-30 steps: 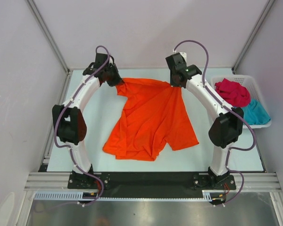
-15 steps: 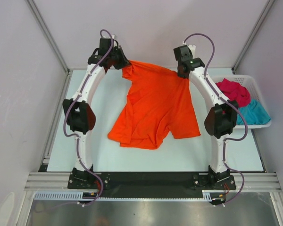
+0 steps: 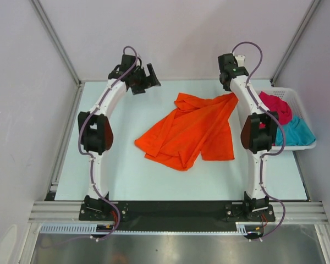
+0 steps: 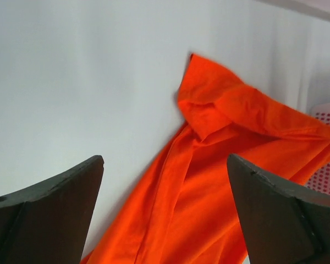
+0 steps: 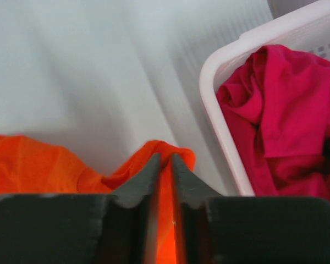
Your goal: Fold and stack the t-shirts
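Right gripper point(image 5: 165, 158) pinching the orange t-shirt point(image 3: 190, 132) corner, left gripper point(image 4: 165, 159) spread wide, shirt lying just beyond it

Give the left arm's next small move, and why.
Probably lower the open left claw back toward the front, onto the near edge of the orange t-shirt and grip it. The right claw pinches a far corner alone, and the shirt lies bunched, so it cannot be spread one-handed.

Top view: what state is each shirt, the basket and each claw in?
Orange t-shirt: crumpled on table, corner pinched.
Basket: upright, holding two shirts.
Red t-shirt: bunched in basket.
Teal t-shirt: bunched in basket.
Left claw: open, empty.
Right claw: shut on orange t-shirt.
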`<state>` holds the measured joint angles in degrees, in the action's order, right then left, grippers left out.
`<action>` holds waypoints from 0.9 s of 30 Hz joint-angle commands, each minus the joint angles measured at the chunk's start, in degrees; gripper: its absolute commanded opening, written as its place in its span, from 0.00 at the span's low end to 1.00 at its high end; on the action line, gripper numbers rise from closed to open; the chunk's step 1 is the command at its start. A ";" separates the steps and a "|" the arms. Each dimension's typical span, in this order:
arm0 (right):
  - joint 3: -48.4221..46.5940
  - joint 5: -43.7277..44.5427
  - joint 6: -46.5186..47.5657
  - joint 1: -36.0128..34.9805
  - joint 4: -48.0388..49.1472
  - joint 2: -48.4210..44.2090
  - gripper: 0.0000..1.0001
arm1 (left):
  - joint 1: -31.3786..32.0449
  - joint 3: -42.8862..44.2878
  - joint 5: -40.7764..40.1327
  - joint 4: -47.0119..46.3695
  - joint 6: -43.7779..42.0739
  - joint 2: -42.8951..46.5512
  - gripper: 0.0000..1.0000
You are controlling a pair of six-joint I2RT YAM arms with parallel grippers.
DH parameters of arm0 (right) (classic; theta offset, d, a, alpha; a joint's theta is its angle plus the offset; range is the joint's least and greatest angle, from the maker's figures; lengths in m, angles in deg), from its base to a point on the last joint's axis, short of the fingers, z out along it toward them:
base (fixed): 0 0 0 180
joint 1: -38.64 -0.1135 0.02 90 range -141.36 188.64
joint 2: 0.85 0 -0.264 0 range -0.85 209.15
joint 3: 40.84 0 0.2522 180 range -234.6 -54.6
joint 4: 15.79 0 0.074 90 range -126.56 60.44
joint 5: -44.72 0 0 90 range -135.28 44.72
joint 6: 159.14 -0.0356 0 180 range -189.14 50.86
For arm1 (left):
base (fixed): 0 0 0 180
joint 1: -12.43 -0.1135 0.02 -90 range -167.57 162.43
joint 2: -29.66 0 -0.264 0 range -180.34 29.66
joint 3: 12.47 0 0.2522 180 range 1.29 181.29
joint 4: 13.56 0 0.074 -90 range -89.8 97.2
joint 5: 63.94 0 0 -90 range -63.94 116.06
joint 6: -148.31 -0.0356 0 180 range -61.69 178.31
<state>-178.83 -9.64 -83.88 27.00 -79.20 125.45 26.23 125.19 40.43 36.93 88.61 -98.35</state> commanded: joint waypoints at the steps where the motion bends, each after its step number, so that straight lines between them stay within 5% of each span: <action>1: -7.61 0.50 1.65 -0.23 -2.02 2.11 0.33 | 2.54 -11.63 0.13 -2.52 -3.49 13.88 1.00; 3: -7.53 -0.91 0.95 -0.31 -2.29 1.41 0.39 | 4.30 -22.87 -0.13 -5.25 -3.41 19.08 1.00; 5: -5.86 -3.29 -0.02 -0.40 -2.38 -0.70 0.57 | 5.87 -32.25 0.04 -7.98 -2.80 26.38 1.00; 9: 0.37 -7.94 -1.86 -1.10 -1.69 -6.93 0.56 | 10.09 -45.21 -1.18 -9.57 -1.65 38.51 1.00; 15: 22.77 -12.24 -3.97 -4.53 4.99 -22.22 0.55 | 17.22 -63.23 -4.96 -12.38 2.03 56.00 1.00; 21: 37.99 -13.76 -6.09 -9.01 7.45 -29.27 0.53 | 21.43 -76.16 -7.51 -16.94 6.08 60.86 1.00; 27: 43.97 -13.75 -8.37 -12.79 7.37 -28.74 0.51 | 27.41 -81.18 -10.85 -23.35 8.72 54.38 1.00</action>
<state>-137.54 -23.08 -89.79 15.96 -73.46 96.55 51.13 45.19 32.74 21.39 94.34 -40.12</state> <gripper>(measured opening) 0.513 0.995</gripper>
